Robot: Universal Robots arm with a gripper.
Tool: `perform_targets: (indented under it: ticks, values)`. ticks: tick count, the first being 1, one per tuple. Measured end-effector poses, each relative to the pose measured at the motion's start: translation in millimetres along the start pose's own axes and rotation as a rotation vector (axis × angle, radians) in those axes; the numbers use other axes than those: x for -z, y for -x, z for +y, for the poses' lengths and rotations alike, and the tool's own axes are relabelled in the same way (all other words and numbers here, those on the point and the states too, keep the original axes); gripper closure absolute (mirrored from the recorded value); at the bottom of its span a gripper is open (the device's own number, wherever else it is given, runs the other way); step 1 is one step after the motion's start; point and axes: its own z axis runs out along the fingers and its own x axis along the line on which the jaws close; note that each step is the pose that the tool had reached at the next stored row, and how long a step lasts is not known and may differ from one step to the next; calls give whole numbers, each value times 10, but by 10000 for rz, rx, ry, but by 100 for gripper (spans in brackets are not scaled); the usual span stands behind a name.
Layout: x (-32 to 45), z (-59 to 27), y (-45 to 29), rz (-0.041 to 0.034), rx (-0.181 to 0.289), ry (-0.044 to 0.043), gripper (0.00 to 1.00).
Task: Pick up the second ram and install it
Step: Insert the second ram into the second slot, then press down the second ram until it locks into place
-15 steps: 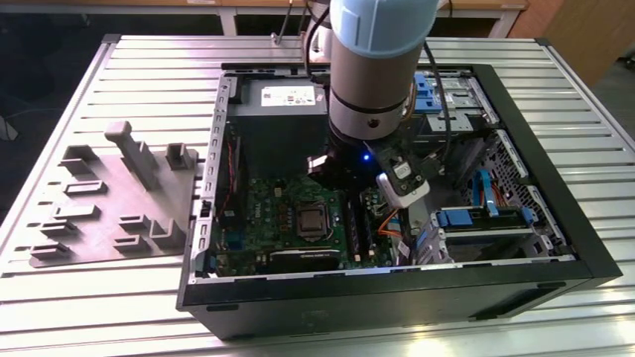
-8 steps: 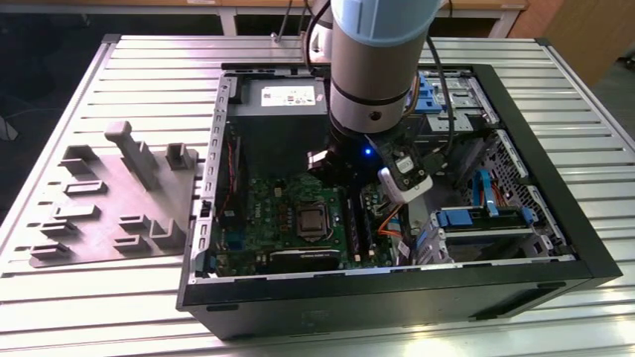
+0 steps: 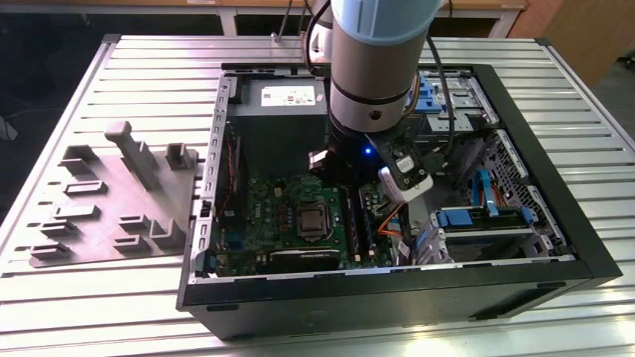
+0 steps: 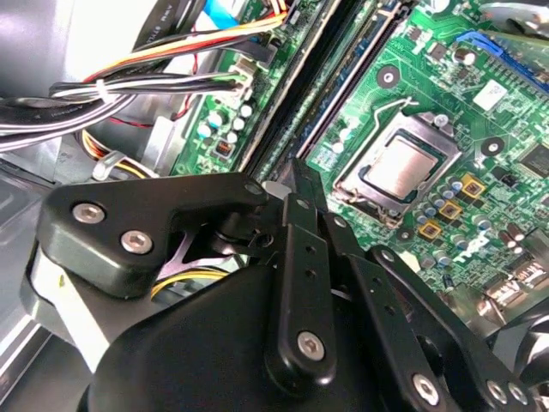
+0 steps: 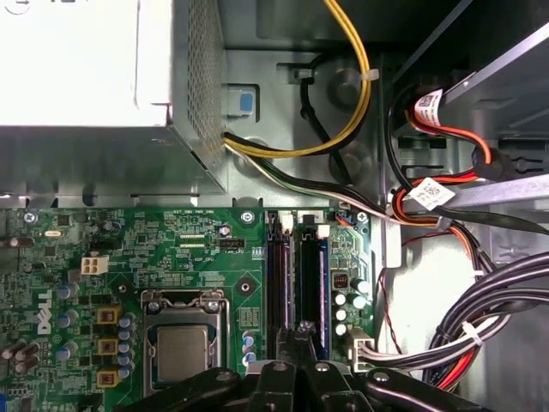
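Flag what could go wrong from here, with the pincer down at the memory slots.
1. The pincer sits right over the memory slots. A slightly off-line push would likely load the motherboard instead of the slot.
2. Capacitors stand close beside the slots and could get clipped.
3. The cable bundle lies just past the board's edge and might snag the tool when it moves.

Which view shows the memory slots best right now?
The first wrist view: the memory slots run straight up from the gripper, only the far ends visible. The second wrist view catches them obliquely beyond the gripper. In the exterior view the arm partly covers them.
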Motion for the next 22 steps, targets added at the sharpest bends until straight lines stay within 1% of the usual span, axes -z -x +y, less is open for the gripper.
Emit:
perform_targets:
  ticks: [2,4,13,17,22]
  values:
    - [2,0,0,0,0,0,90]
    - [64,5,4,0,0,0,90]
    - [71,14,4,1,1,3,90]
    - [68,56,2,1,0,3,90]
    - [60,165,-1,0,0,4,90]
